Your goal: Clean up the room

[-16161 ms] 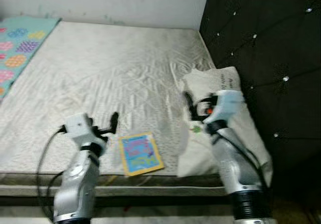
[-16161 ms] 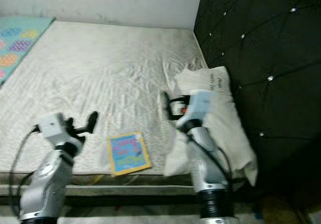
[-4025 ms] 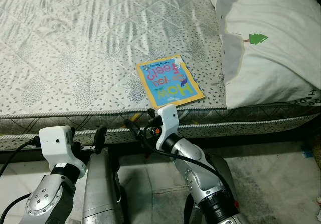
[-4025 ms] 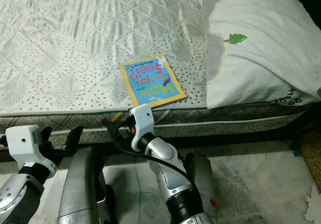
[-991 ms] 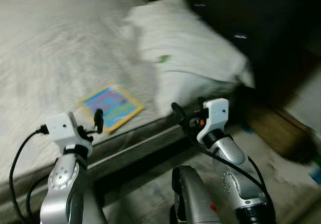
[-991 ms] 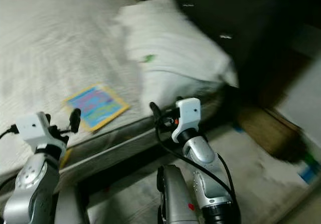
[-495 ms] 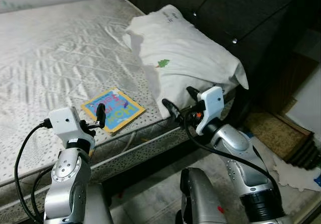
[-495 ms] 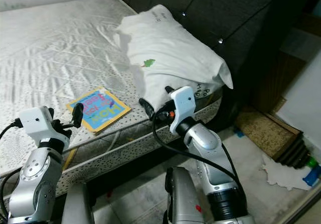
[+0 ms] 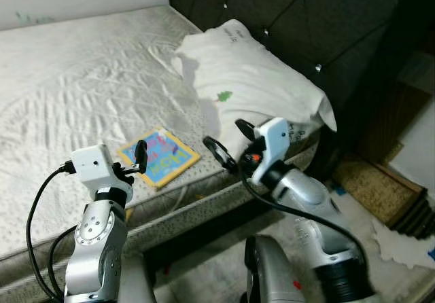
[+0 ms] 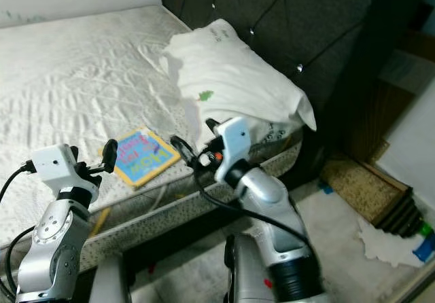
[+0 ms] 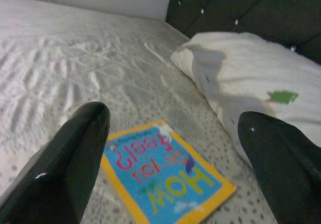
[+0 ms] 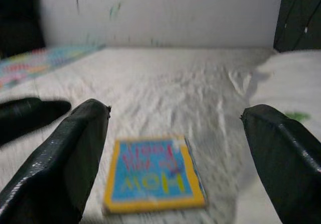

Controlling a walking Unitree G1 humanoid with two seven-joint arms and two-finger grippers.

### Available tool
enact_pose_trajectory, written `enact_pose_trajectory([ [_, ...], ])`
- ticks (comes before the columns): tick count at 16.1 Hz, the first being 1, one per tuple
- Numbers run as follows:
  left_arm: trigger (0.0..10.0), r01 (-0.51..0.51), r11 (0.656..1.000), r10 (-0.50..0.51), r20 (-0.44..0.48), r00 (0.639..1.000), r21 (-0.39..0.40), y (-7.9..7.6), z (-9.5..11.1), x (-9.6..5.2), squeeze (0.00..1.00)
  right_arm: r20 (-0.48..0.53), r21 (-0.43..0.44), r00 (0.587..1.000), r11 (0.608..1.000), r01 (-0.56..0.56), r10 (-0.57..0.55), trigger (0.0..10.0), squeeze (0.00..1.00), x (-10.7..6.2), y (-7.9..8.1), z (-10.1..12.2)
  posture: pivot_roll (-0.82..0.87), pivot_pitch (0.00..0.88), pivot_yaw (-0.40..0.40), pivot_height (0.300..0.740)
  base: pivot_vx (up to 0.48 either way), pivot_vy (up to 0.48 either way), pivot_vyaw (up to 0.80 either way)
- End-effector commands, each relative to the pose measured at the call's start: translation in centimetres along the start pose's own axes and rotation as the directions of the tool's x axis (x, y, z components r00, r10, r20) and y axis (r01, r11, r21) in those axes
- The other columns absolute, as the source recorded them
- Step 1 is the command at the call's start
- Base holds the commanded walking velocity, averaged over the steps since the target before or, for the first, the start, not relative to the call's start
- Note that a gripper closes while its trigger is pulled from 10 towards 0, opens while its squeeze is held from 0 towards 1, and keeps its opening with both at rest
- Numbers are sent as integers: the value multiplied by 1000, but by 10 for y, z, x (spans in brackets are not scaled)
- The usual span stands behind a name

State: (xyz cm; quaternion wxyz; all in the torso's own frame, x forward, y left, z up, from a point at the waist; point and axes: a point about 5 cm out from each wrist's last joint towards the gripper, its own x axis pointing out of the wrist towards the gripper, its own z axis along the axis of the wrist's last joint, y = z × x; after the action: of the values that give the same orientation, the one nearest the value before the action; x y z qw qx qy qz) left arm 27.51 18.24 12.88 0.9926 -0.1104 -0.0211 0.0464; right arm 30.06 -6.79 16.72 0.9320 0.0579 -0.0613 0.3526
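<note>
Left eye view: a children's book (image 9: pixel 158 157) with a yellow border and blue cover lies flat in the lower middle of the frame, near the edge of a pale quilted mattress (image 9: pixel 81 92). A white pillow (image 9: pixel 251 85) sits in the upper right against a dark tufted headboard (image 9: pixel 326 24). The left gripper (image 9: pixel 139 155) hovers at the book's left edge, holding nothing. The right gripper (image 9: pixel 228 143) hangs just right of the book, fingers spread, empty.

Right eye view: the same layout; crumpled paper (image 10: pixel 380 238) lies on the floor at lower right.

Left wrist view: fingers (image 11: pixel 65 158) wide apart, the book (image 11: pixel 163 176) between them at the bottom.

Right wrist view: fingers (image 12: pixel 60 163) wide apart, the book (image 12: pixel 153 176) at lower centre.
</note>
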Motion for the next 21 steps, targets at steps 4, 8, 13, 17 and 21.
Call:
enact_pose_trajectory([
  [4, 10000, 6, 1000, -6, 7, 1000, -6, -3, -1, 1, 0, 50, 44, 995, 995, 89, -91, 10000, 0, 0, 11, 2, -33, 0, -8, 642, 0, 0, 0],
  [8, 10000, 20, 1000, -20, 0, 1000, -19, -10, -4, 3, 0, 53, 45, 985, 986, 162, -164, 10000, 0, 1, 3, 3, -52, 0, -11, 686, 0, 0, 0],
  [13, 10000, 5, 1000, -5, -2, 1000, -26, -10, -5, 1, 0, 44, 22, 984, 985, 169, -170, 10000, 0, 4, -6, 5, -48, 12, -26, 739, 0, 0, 0],
  [17, 10000, -63, 998, 63, 8, 998, -4, -2, -5, -1, 0, 37, 29, 985, 985, 169, -170, 10000, 0, 3, -4, 3, -49, 20, -30, 740, 0, 0, 0],
  [21, 10000, -115, 993, 115, 6, 993, -21, 3, -5, 1, 0, 28, 31, 984, 984, 178, -179, 10000, 0, 1, -4, 0, -53, 24, -28, 740, 0, 0, 0],
])
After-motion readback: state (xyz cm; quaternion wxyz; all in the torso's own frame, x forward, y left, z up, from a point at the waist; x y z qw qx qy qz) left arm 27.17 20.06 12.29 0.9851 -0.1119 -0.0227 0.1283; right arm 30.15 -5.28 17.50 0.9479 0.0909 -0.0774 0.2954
